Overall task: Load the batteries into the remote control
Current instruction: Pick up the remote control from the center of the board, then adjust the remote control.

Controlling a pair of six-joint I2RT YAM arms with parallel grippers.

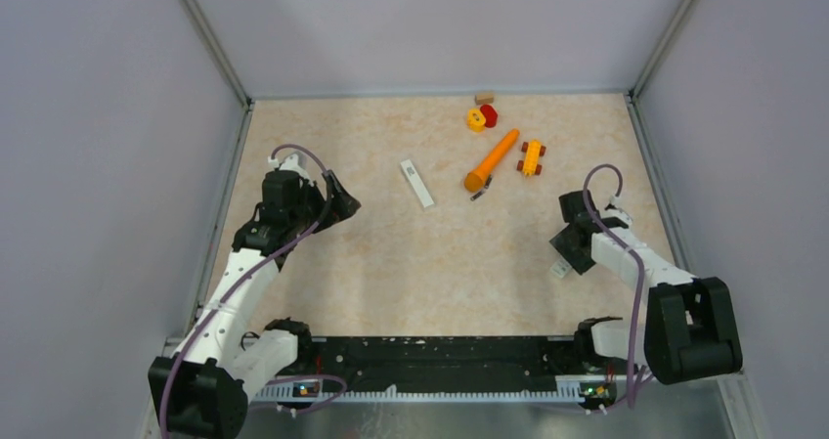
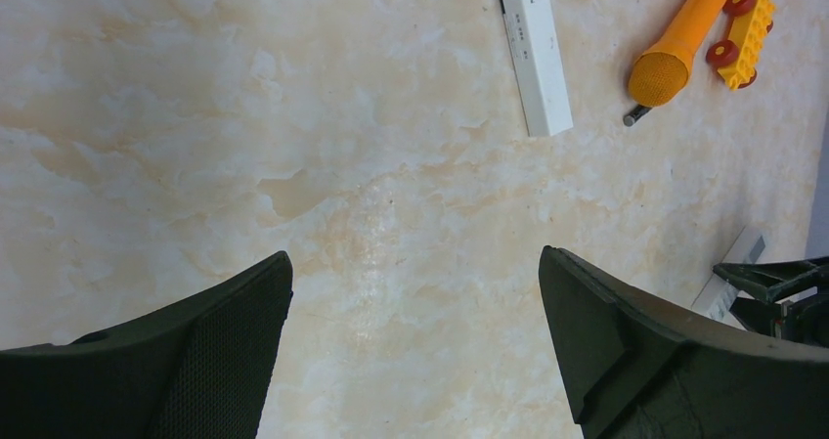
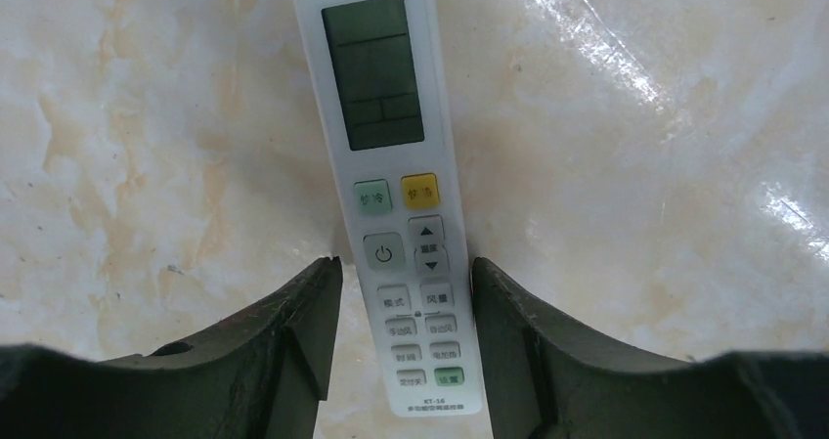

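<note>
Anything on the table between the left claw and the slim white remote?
Nothing: from the left claw to the slim white remote the tabletop is bare, as the top view shows.

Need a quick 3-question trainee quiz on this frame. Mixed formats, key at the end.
1. True or false: the left gripper holds a battery.
2. What lies between the fingers of the right gripper? A) yellow toy car B) white button remote C) red block
3. Fill in: the battery lies on the table by the ___ end of the orange carrot toy.

Key: 1 false, it is open and holds nothing; 2 B; 3 thick.
</note>
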